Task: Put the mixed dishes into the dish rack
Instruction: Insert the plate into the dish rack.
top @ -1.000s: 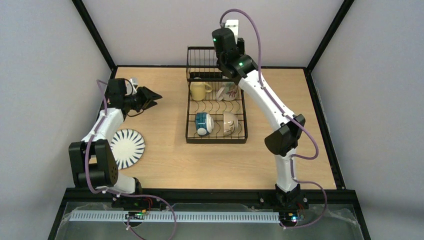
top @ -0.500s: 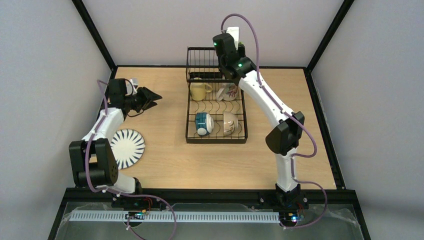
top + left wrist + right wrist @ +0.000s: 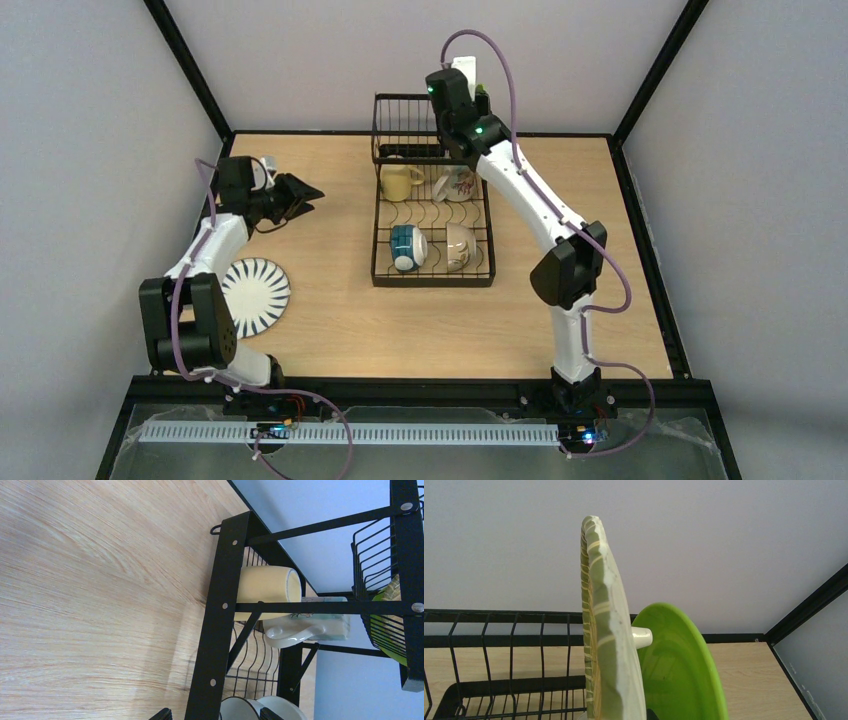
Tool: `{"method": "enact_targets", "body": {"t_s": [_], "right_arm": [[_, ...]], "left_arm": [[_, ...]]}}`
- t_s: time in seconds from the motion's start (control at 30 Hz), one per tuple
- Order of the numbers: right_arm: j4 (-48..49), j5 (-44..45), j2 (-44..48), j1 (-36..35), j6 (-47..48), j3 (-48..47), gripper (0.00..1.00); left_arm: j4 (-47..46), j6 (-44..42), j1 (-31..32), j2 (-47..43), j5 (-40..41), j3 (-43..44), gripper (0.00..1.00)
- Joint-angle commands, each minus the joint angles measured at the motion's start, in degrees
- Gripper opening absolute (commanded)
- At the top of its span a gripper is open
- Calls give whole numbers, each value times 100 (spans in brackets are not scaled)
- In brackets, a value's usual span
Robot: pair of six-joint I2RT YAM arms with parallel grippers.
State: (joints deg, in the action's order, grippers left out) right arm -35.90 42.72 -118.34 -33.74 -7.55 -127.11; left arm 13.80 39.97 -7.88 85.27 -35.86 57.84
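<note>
My right gripper (image 3: 465,86) is shut on the tan woven-look plate (image 3: 604,630). It holds the plate upright on edge over the taller basket end of the black dish rack (image 3: 432,281). The lime green plate (image 3: 679,670) stands just beside it in the basket, with a white knob-like piece between the two plates. A pale yellow mug (image 3: 399,182), a floral mug (image 3: 458,184), a blue bowl (image 3: 405,247) and a white bowl (image 3: 460,246) lie in the rack's slotted base. The black-striped white plate (image 3: 254,296) lies on the table at the left. My left gripper (image 3: 303,194) is open and empty, left of the rack.
The left wrist view shows the rack's side frame (image 3: 220,630) close ahead, with the yellow mug (image 3: 265,586) and green plate (image 3: 387,635) behind it. Black enclosure posts and grey walls border the wooden table (image 3: 330,330).
My right gripper has lowered the tan plate a little toward the basket. The left arm has not moved.
</note>
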Motion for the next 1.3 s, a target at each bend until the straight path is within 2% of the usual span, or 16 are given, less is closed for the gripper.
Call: {"method": "enact_targets", "body": {"t_s": [0.0,0.2,0.6,1.17,1.27], "right_arm": [[323,-45,-161,-10,47,-72,0],[261,-74,-383,29,188,-523,0],[307,-88,-422,33,207,-625,0],[-80,-183,-418,30,-226,-409,0],[-97,-189,-418,26,-291,-308,7]], "left_arm": [[76,-85,37,110,59,156,99],[68,-76,32,130,71,165,99],[52,-76,25,157,88,166,99],[-77,9,28,199,-16,78,99],[-115,18,26,218,-53,69,99]]}}
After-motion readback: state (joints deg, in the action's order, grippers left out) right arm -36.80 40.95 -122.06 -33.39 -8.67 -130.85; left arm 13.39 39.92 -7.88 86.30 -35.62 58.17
